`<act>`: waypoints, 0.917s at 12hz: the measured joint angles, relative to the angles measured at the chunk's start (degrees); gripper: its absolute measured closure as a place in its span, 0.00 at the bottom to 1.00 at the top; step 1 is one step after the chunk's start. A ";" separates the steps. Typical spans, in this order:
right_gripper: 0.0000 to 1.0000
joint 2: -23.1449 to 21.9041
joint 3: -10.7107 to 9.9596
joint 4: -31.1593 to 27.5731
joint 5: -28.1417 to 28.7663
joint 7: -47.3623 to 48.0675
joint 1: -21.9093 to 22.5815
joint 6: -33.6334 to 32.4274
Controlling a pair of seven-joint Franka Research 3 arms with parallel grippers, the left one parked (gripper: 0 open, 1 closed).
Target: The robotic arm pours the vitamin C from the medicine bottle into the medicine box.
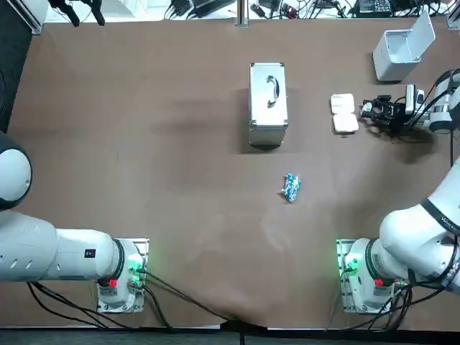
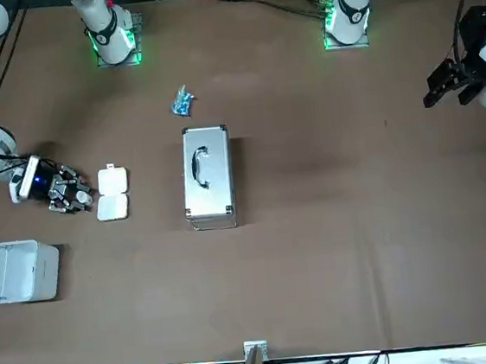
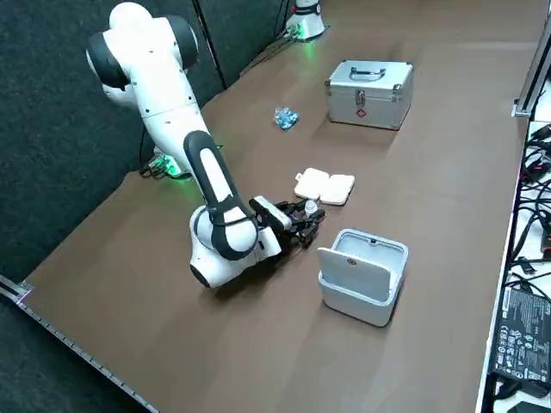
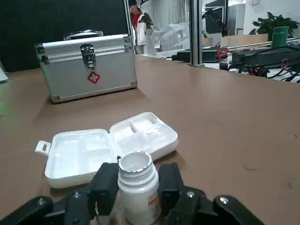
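The right tool (image 4: pixel 136 186), low over the far right of the desk (image 1: pixel 144 144), is clenched around one medicine bottle (image 4: pixel 135 165): white, upright, uncapped, with an orange-marked label. Just to its left lies one white medicine box (image 4: pixel 110 145), opened flat with its compartments showing. Farther left stands one closed silver case (image 1: pixel 268 103) bearing a red cross, one blue packet (image 1: pixel 290 187) lies nearer, and one open white bin (image 1: pixel 399 50) sits in the far right corner.
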 joint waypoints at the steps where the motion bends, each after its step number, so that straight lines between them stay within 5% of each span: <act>1: 0.51 0.00 0.00 0.01 0.00 0.00 0.02 0.00; 11: 0.55 -1.24 0.30 1.82 -2.01 2.76 1.81 0.75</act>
